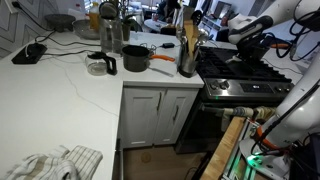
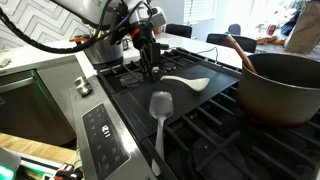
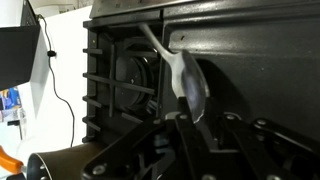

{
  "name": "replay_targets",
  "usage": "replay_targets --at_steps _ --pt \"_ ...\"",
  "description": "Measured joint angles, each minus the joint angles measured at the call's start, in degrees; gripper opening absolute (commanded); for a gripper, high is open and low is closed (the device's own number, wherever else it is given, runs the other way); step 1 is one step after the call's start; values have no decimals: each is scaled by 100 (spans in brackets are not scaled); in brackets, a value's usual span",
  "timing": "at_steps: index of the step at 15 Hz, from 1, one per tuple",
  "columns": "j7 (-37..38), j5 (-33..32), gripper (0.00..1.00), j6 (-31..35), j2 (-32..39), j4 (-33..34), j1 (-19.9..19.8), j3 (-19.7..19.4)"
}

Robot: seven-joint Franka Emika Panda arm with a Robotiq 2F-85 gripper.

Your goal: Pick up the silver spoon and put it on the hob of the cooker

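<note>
The silver spoon (image 2: 160, 108) is tipped up on its side on the hob of the cooker (image 2: 205, 135), with its bowl toward my gripper and its handle pointing away. In the wrist view the spoon (image 3: 186, 78) sits on the black hob (image 3: 255, 60), its bowl right at my fingertips. My gripper (image 2: 152, 72) (image 3: 190, 128) hangs just over the bowl's end with its fingers slightly apart. I cannot tell whether they touch the spoon. In an exterior view the gripper (image 1: 246, 46) is low over the hob (image 1: 238, 72).
A white spoon (image 2: 190, 83) lies on the hob beside my gripper. A big dark pot (image 2: 282, 88) with a wooden spoon (image 2: 238, 50) stands on the burners nearby. The white worktop (image 1: 70, 90) carries a black pot (image 1: 135, 58), a utensil holder (image 1: 187, 58) and a cloth (image 1: 50, 165).
</note>
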Motion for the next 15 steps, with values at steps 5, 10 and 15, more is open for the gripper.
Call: replay_targets --at_steps 5,10,15 --pt "12 7 94 0 268 199 27 62" --pt "-15 155 100 -2 313 333 44 121" --pt "-629 1288 100 -44 -129 403 108 307"
